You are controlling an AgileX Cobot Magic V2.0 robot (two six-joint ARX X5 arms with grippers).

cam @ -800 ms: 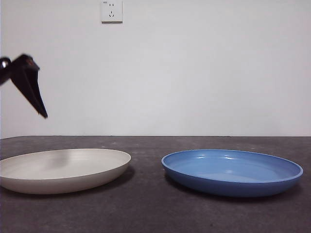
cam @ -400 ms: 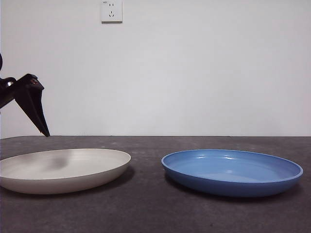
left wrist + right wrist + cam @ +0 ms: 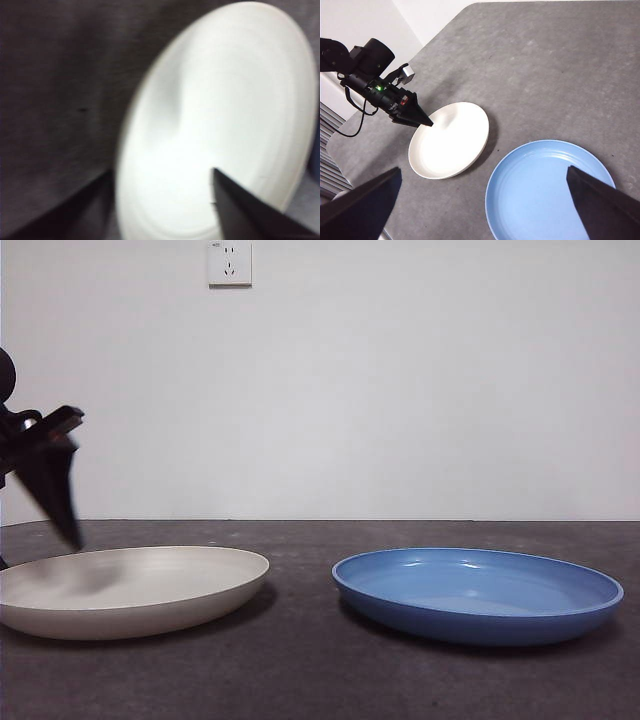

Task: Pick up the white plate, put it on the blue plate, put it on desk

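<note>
On the desk (image 3: 300, 680) we see the white plate (image 3: 130, 590) beside the blue plate (image 3: 478, 595), apart. The left gripper (image 3: 162, 175), jaws spread, hovers over the white plate's rim. The right gripper (image 3: 482, 200) hangs open, high above.

Cream-white plate (image 3: 130, 590) with faint concentric ridges; glossy medium-blue plate (image 3: 478, 593) at its 3 o'clock; mottled dark grey-brown desk (image 3: 300, 680); black left gripper (image 3: 50, 480); white wall (image 3: 400, 380), white socket (image 3: 230, 262)

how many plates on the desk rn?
2. The white plate sits toward the front view's left with the left gripper over its edge; the blue plate is apart to its right. None stacked or hidden.
</note>
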